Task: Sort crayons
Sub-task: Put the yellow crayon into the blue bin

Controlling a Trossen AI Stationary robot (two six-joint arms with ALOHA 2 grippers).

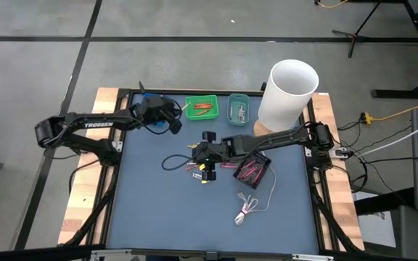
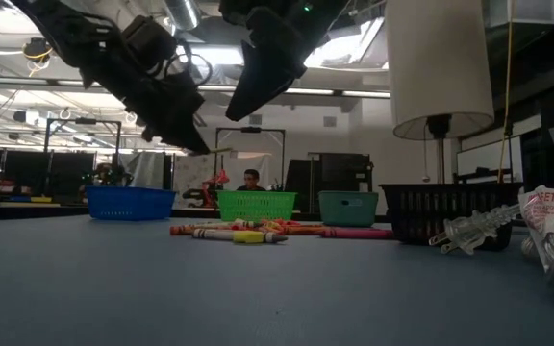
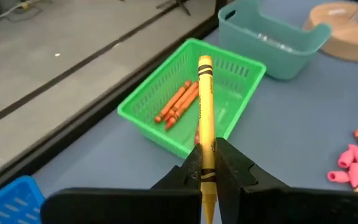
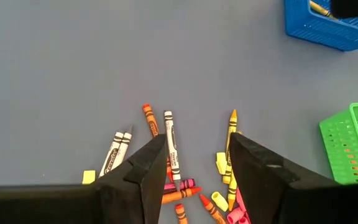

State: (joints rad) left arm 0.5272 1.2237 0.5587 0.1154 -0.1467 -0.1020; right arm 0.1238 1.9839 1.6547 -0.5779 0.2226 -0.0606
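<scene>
The left gripper [image 3: 207, 180] was raised above the far left part of the table [image 1: 158, 210], beside the green tray [image 3: 166, 134], its fingers [image 3: 232, 171] clamped on a yellow crayon [image 3: 205, 118] that stuck out forward past their tips. In the left wrist view the crayon's far end lay over the green tray, which held a few orange crayons [image 3: 178, 102]. A teal tray [image 3: 272, 43] stood just beyond the green one, and a blue tray [image 3: 8, 199] showed at the corner nearer the left arm.

The right gripper [image 4: 194, 165] hovered over the middle of the table with its fingers [image 4: 151, 171] partly open and nothing between them. Directly under it lay the loose crayons [image 4: 173, 155]: white, orange, yellow and pink sticks scattered flat on the grey-blue surface, some crossing one another. From the low view the same pile [image 2: 258, 231] lay in front of the green tray, with both grippers well above it.

A black basket [image 1: 252, 170] holding pink sticks sat just to the right of the pile, and a coiled white cable [image 1: 249, 210] lay nearer the front edge. A tall white cylinder [image 1: 287, 90] stood on a wooden disc at the far right corner. In the low view a person [image 2: 251, 180] was seated in the room behind the table
</scene>
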